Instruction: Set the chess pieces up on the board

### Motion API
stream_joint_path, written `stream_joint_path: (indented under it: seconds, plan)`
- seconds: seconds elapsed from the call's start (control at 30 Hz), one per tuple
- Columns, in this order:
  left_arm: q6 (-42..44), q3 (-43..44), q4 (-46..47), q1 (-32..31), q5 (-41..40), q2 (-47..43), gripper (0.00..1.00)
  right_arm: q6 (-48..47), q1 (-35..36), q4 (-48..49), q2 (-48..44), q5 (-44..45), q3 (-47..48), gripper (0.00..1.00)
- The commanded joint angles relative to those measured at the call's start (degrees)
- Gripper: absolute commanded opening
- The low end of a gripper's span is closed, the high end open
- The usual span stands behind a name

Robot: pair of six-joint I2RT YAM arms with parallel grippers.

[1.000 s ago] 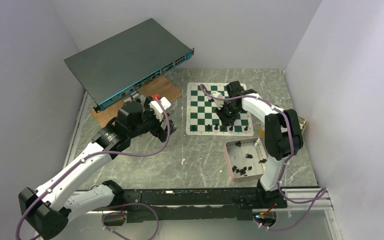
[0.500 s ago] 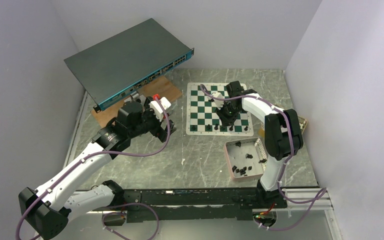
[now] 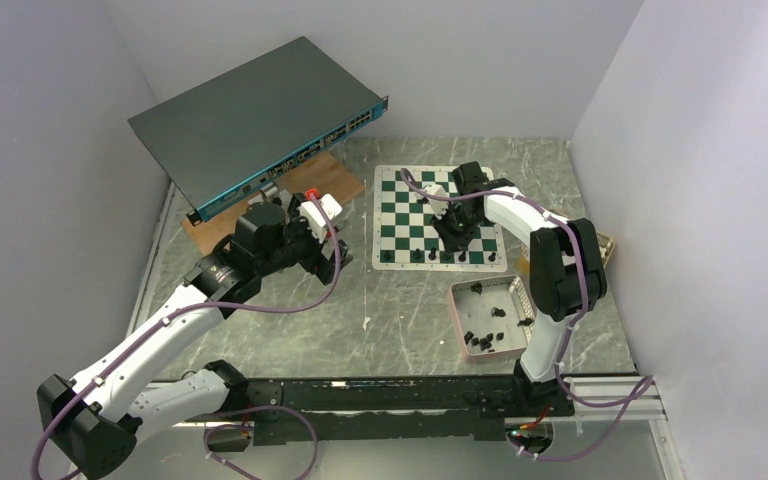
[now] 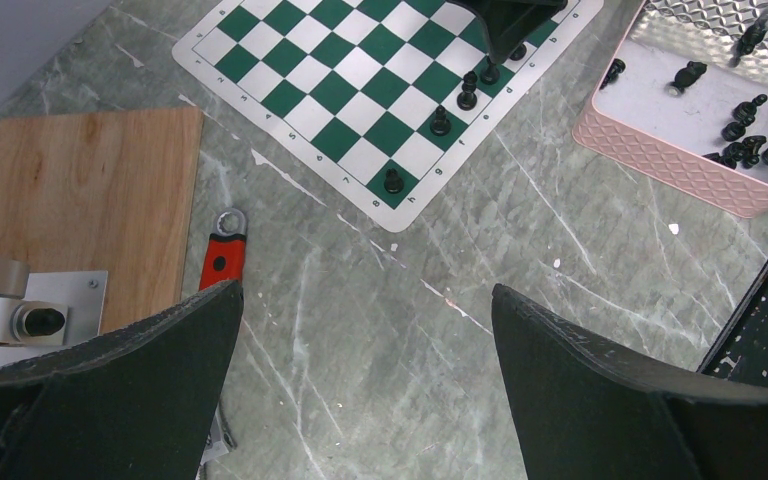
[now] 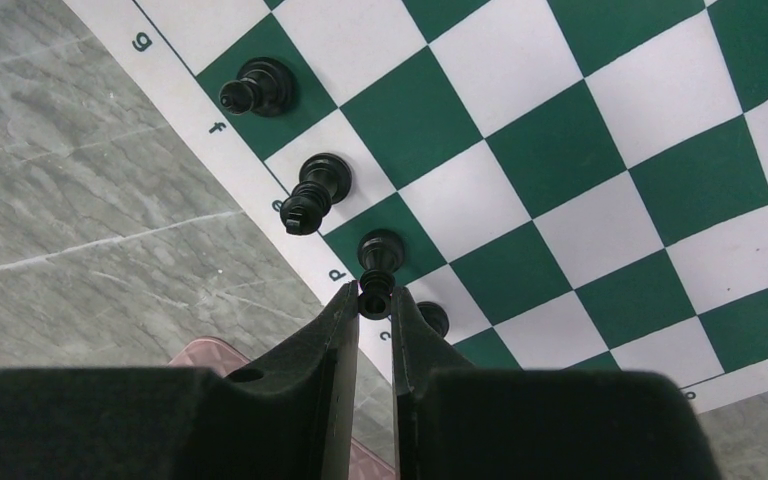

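The green and white board (image 3: 438, 205) lies at the back middle of the table. A few black chess pieces (image 3: 417, 256) stand in a row along its near edge. My right gripper (image 5: 374, 298) is down at that row, shut on the top of one chess piece (image 5: 378, 250) whose base stands on a green edge square. Two more pieces (image 5: 318, 185) stand to its left and one (image 5: 430, 318) just behind the right finger. My left gripper (image 4: 365, 300) hangs open over bare table, left of the board (image 4: 360, 70), holding nothing.
A pink-rimmed tray (image 3: 457, 315) with several loose pieces sits near the board's front right corner. A wooden plank (image 4: 80, 190), a red-handled wrench (image 4: 222, 255) and a tilted network switch (image 3: 255, 120) occupy the back left.
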Motion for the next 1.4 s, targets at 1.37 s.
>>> stream_joint_path:
  seconds: [1.37]
  plan:
    - [1.11, 0.91, 1.27, 0.15, 1.58, -0.49, 1.00, -0.64, 0.97, -1.00, 1.12, 1.39, 1.31, 0.28]
